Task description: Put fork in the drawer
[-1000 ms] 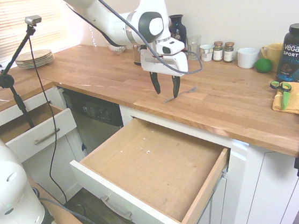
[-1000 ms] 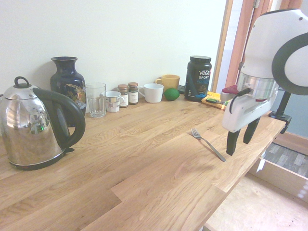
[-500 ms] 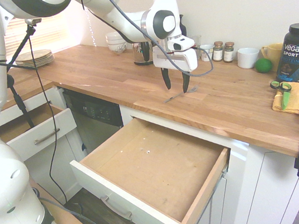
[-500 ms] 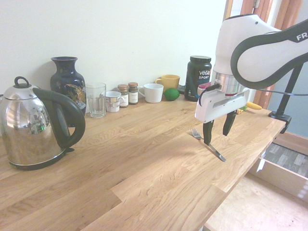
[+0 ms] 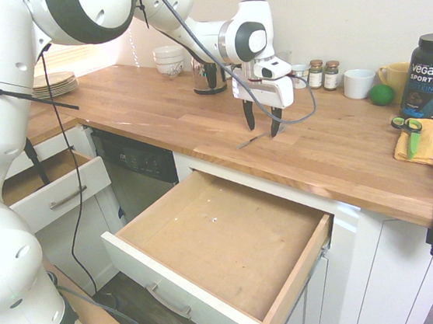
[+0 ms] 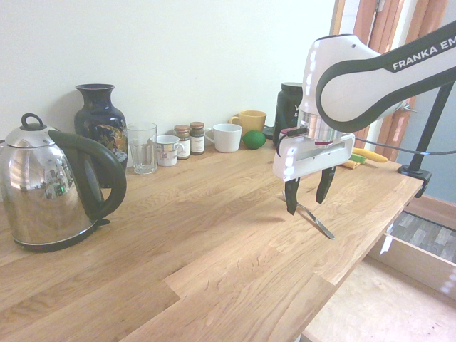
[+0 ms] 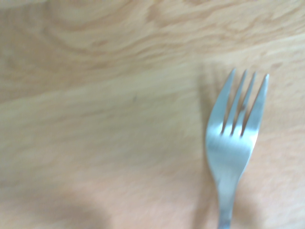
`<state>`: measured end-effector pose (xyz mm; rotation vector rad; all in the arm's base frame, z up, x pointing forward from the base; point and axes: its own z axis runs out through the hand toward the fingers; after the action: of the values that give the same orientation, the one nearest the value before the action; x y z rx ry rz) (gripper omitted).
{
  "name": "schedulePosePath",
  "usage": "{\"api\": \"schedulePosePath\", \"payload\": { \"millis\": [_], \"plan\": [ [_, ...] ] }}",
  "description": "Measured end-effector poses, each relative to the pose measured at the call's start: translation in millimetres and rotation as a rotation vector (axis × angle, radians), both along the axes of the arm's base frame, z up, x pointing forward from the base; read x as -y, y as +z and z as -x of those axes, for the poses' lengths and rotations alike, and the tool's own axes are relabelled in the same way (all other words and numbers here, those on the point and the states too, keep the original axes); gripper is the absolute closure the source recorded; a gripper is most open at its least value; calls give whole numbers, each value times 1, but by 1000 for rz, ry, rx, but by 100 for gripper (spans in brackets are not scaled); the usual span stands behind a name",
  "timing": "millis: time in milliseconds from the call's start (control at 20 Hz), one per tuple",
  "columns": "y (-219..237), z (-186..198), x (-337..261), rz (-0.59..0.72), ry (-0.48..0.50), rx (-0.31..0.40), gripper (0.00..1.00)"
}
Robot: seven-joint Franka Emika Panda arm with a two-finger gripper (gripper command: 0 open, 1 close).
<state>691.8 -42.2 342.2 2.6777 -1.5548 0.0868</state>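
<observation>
On wooden counter [image 5: 189,126], fork [image 6: 315,221] below open gripper [image 6: 308,200]

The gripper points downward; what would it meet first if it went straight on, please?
Probably the fork or the wooden countertop right beside it; exact depth below the open gripper is unclear.

On the worktop [image 6: 206,235], the fork [image 6: 315,221] is seen lying between the kettle [image 6: 53,189] and the drawer [image 6: 392,303] (below the worktop's edge, that one).
</observation>
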Motion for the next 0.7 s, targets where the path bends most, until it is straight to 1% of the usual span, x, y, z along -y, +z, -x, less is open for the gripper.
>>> {"api": "schedulePosePath", "payload": {
  "millis": [350,400,700],
  "plan": [
    [-9,-9,4,-8,-12,-1,0],
    [-9,-9,4,-8,-13,-1,100],
    [-9,-9,6,-13,-20,-1,100]
  ]
}}
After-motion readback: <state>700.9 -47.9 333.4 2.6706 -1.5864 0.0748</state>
